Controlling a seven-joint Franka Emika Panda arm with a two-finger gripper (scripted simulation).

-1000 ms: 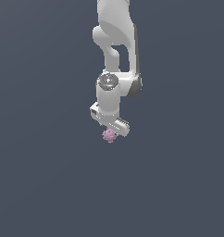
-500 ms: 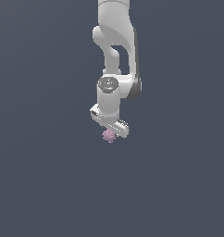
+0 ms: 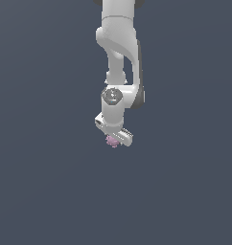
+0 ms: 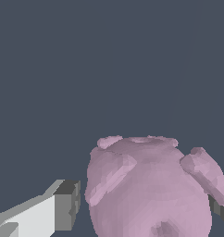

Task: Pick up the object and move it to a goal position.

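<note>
The object [image 3: 112, 141] is a small pinkish-purple knobbly ball showing just under the white hand of the arm in the exterior view. My gripper [image 3: 114, 139] is open around it. In the wrist view the object [image 4: 148, 190] fills the lower middle, bumpy and pink, and my gripper [image 4: 144, 206] has one grey-tipped finger [image 4: 63, 206] close on one side and the other finger [image 4: 220, 208] standing open at its far side. Most of the fingers are hidden behind the hand in the exterior view.
The white arm [image 3: 120, 52] comes down from the top of the exterior view. Around it there is only a plain dark grey-blue background [image 3: 41, 167].
The arm has come down lower and the ball has barely shifted in the exterior view. The gripper has not closed.
</note>
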